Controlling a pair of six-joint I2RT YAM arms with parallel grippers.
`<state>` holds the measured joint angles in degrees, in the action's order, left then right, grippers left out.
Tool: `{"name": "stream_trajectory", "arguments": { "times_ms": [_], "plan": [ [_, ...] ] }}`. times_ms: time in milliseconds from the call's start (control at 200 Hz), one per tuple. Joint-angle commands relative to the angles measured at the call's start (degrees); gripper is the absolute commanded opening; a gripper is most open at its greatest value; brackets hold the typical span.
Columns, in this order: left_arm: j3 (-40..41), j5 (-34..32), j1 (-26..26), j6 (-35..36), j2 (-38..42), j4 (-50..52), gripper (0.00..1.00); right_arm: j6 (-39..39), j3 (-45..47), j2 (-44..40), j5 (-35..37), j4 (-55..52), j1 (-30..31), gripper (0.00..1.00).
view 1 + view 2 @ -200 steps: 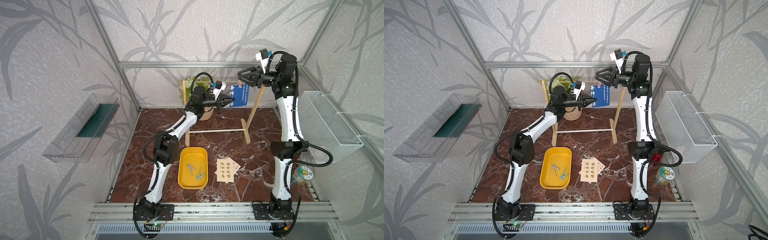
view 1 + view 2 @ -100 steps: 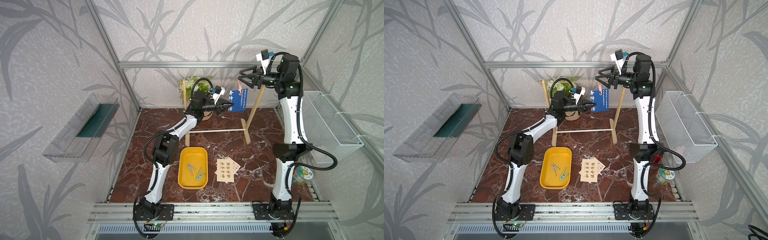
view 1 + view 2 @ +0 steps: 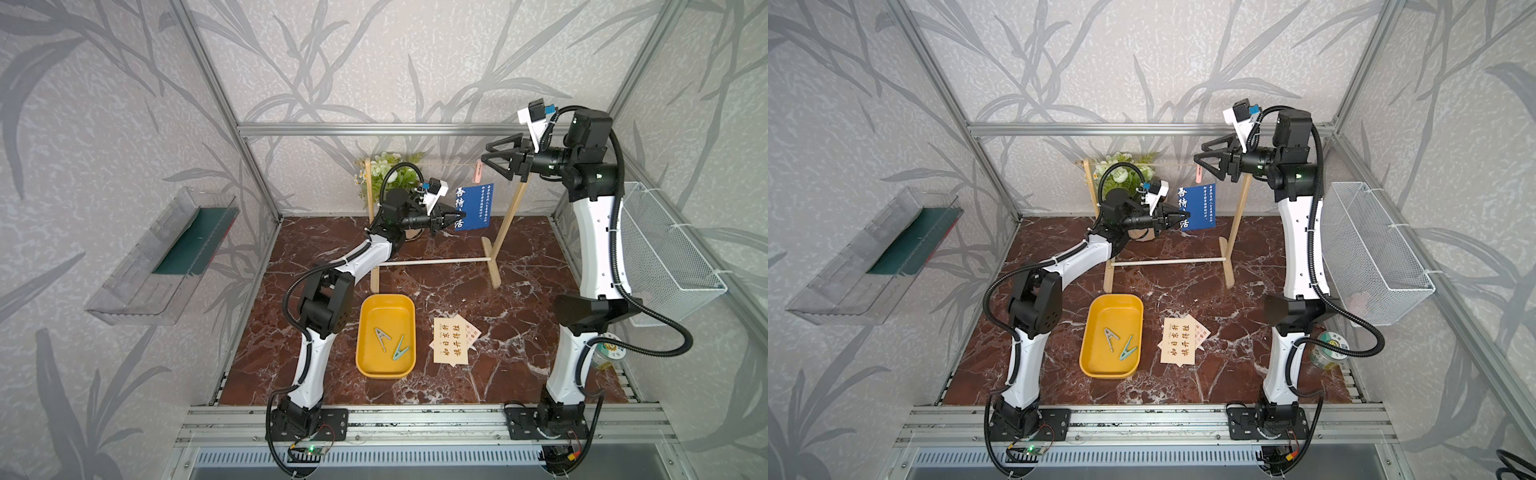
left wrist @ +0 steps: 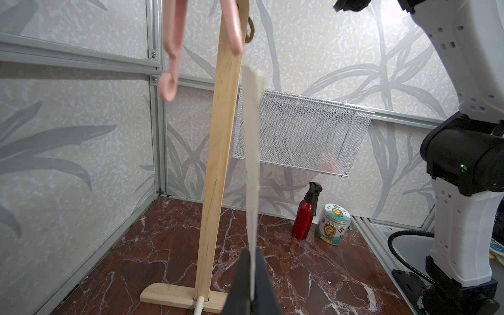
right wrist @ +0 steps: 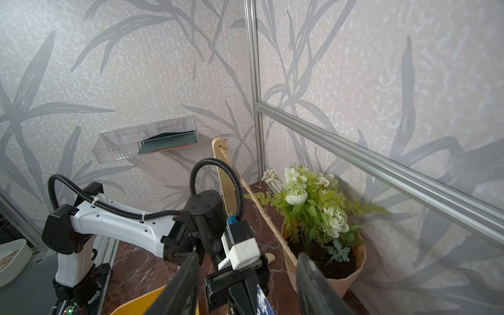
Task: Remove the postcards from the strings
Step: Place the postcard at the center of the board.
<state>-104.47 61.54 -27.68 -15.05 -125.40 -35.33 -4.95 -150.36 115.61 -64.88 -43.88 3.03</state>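
The dark blue rectangular postcard with white calligraphy (image 3: 478, 205) stands upright in the air just below the thin tan jute string (image 5: 268, 221). It is pinched at the lower part of the edge facing the left arm by the left gripper (image 3: 459, 215), whose jaws are clamped flat on the card. In the left wrist view the card shows edge-on, with its top apart from the small pink plastic peg (image 3: 478, 172) that hangs on the string above it. The right gripper (image 3: 485, 152) hovers just beside that peg, jaws spread and nothing between them. The string runs between the post tops of the light wooden rack (image 3: 508, 224). On the red-brown marble floor (image 3: 519, 291) in front of the rack lie two cream postcards. The cream postcard with big black calligraphy (image 3: 449, 343) overlaps the cream postcard with small reddish text (image 3: 473, 332). Beside them, the yellow rounded plastic tray (image 3: 386, 307) holds two small pegs (image 3: 401, 348).
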Motion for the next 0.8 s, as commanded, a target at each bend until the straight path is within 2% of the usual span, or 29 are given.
{"name": "stream_trajectory", "arguments": {
  "times_ms": [0,75,180,240,325,420,560,650,730,795],
  "plan": [
    [0.58,0.68,0.22,0.24,2.62,-2.2,0.0,-3.89,11.13,-9.27,6.46,-3.67,2.45,0.53],
    [1.88,0.72,0.16,-0.48,3.27,-2.43,0.0,-2.62,29.58,-20.21,13.85,7.22,4.83,0.53],
    [10.23,-1.83,-0.07,0.69,6.86,-5.27,0.0,8.35,57.14,-35.39,23.22,33.77,4.33,0.61],
    [16.46,-4.07,-0.02,0.68,9.83,-6.46,0.0,11.81,67.01,-40.6,25.5,42.86,3.85,0.63],
    [25.46,-7.34,-0.09,-3.73,14.25,-12.09,0.0,16.37,77.41,-44.37,27.82,50.75,3.92,0.63],
    [33.99,-9.61,-0.2,-8.48,19.07,-12.17,0.0,19.11,84.19,-45.77,30.56,54.2,3.92,0.64],
    [45.82,-11.61,-0.99,-15.62,26.55,-9.4,0.0,18.72,90.62,-49.17,35.97,56.23,3.79,0.68],
    [49.69,-12.06,-2.59,-16.31,30.93,3.94,0.0,18.8,91.34,-49.19,37.58,54.58,3.65,0.69],
    [51.72,-12.81,-6.83,-12.63,33.67,16.42,0.0,19.04,91.73,-48.68,40.3,53.61,3.47,0.7],
    [52.37,-15.35,-10.72,-9.74,34.88,24.83,0.0,21.54,94.32,-48.6,41.81,58.18,3.39,0.71]
  ]
}}
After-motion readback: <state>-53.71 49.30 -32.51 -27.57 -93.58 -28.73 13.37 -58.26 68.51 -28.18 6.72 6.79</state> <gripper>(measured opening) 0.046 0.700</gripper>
